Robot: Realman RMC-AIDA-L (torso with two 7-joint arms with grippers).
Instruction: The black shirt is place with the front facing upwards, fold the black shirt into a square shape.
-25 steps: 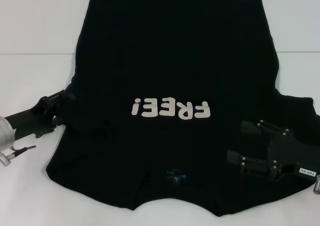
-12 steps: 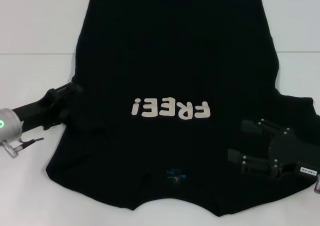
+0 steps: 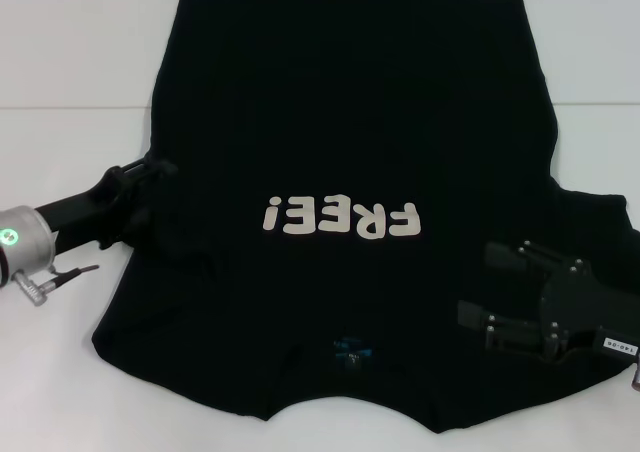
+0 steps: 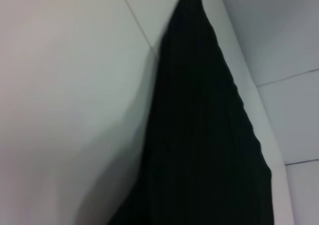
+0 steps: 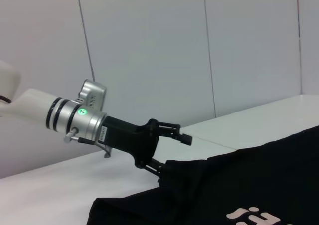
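Observation:
The black shirt (image 3: pixel 350 122) lies flat on the white table, front up, with the off-white "FREE!" lettering (image 3: pixel 340 217) across the chest and the small blue neck label (image 3: pixel 352 350) near the front edge. My left gripper (image 3: pixel 155 190) is at the shirt's left edge, by the sleeve. In the right wrist view the left gripper (image 5: pixel 174 158) has its jaws apart, with the lower finger at the cloth edge (image 5: pixel 259 185). My right gripper (image 3: pixel 485 284) is open above the shirt's right sleeve area. The left wrist view shows black cloth (image 4: pixel 209 150), the white table and the panelled wall.
The white table (image 3: pixel 70 52) shows bare on both sides of the shirt. A seam line (image 3: pixel 60 107) crosses it at the left. A white panelled wall (image 5: pixel 149 46) stands behind the left arm.
My left gripper has moved right, from beside the shirt onto its left edge. The right gripper has stayed almost still.

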